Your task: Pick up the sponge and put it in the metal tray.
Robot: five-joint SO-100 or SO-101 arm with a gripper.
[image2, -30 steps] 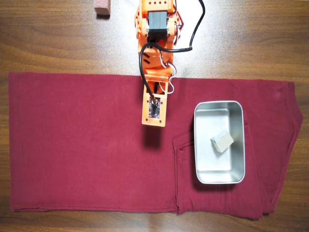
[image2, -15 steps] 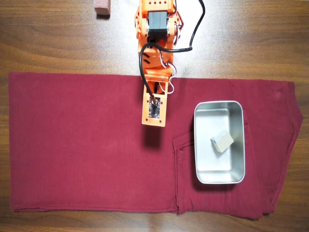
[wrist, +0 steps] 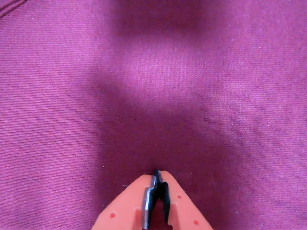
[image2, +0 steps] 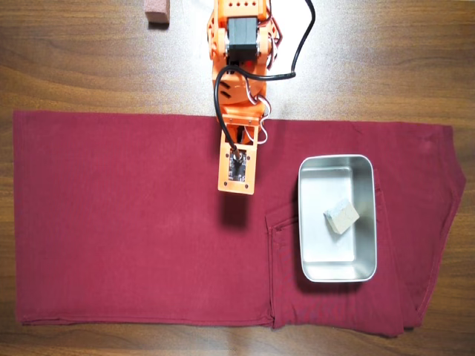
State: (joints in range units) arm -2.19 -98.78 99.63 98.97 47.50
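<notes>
The big red cloth (image2: 133, 222) covers most of the overhead view, with bare wooden table (image2: 386, 59) along the top. The tray (image2: 338, 268) sits on the cloth at the right of the frame, and the sponge (image2: 341, 216) already lies inside it, a little right of the tray's middle, turned at an angle to the rim. So the job looks done to me.

Little is left to go wrong, I'd say. The arm (image2: 237, 67) reaches down from the top centre, and its gripper (wrist: 157, 179), low in the wrist view, has its jaws pressed together with nothing between them, over plain cloth. If it swung right and low it could catch the tray's rim and shove it, or drag the cloth and slide the tray with it. The folded, rumpled cloth under the tray might make that easier.

The sponge is a small pale grey-beige block, matte, far smaller than the shiny pan. A pinkish block (image2: 156, 12) sits on the wood at upper left, untouched.
</notes>
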